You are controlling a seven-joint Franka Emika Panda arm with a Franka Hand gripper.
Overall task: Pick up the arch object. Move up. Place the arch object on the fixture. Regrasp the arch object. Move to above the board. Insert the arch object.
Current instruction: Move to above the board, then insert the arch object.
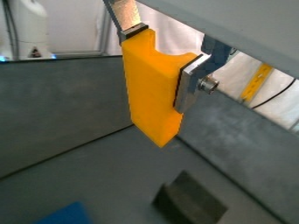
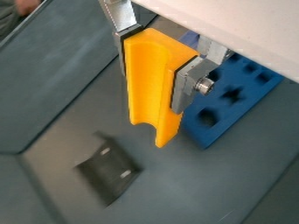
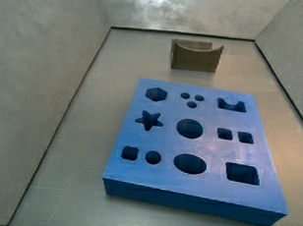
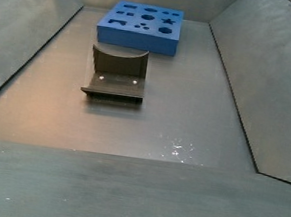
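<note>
Both wrist views sit close behind the tool, looking down. Both side views look down from opposite ends, sharing the board and the fixture.

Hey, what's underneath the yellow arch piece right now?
The arch object, clamped in the end effector, hangs in the air over bare grey floor, with the fixture nearby. Nothing touches its underside; its upper end is hidden.

yellow-orange arch object, blue board, dark grey-brown fixture
</note>
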